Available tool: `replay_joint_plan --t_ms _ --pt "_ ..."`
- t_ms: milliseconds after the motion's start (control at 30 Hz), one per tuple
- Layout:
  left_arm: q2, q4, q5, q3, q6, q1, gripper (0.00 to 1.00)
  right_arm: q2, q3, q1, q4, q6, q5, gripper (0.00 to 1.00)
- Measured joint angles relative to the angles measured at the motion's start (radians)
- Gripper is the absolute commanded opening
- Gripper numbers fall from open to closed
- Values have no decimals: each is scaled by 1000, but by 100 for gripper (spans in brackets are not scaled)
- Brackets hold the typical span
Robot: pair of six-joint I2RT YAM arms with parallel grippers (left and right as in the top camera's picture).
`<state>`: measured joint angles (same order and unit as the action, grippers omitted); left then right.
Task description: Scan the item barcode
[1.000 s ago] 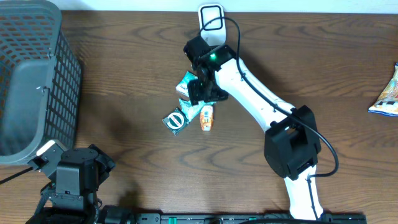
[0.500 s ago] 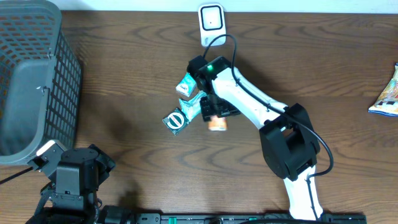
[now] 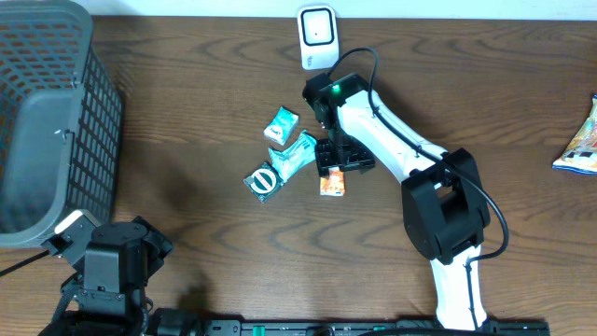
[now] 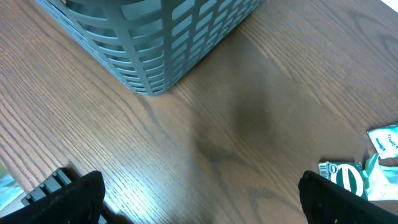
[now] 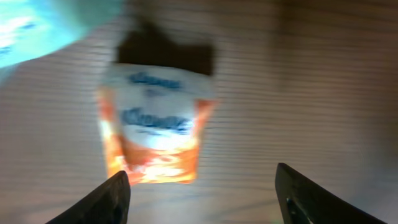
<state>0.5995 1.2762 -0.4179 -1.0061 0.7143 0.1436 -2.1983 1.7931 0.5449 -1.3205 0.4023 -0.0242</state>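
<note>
My right gripper (image 5: pixel 202 190) hangs parted and empty over the orange packet (image 5: pixel 155 127), mid-frame. I judge it light, soft and slippery; pinch across its side edges.

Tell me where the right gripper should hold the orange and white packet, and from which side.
Probably straight from above, pinching the two long edges of the orange and white packet at mid-length. It lies flat on the table, both long sides free, the teal packet off one corner. The open right gripper is turned that way.
</note>
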Motion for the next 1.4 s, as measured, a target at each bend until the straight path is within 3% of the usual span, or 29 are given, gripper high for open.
replay_joint_plan --t_ms 233,633,933,1033,1400 --pt "0 0 0 0 0 0 98 0 0 9 30 -30 -109 63" --pt "0 0 0 0 0 0 98 92 0 3 13 -29 -141 73" --pt "0 0 0 0 0 0 98 164 5 30 83 -20 -101 60" --pt "0 0 0 0 0 0 98 146 2 64 95 19 -21 51" --pt "0 0 0 0 0 0 98 11 -15 182 137 140 220 50"
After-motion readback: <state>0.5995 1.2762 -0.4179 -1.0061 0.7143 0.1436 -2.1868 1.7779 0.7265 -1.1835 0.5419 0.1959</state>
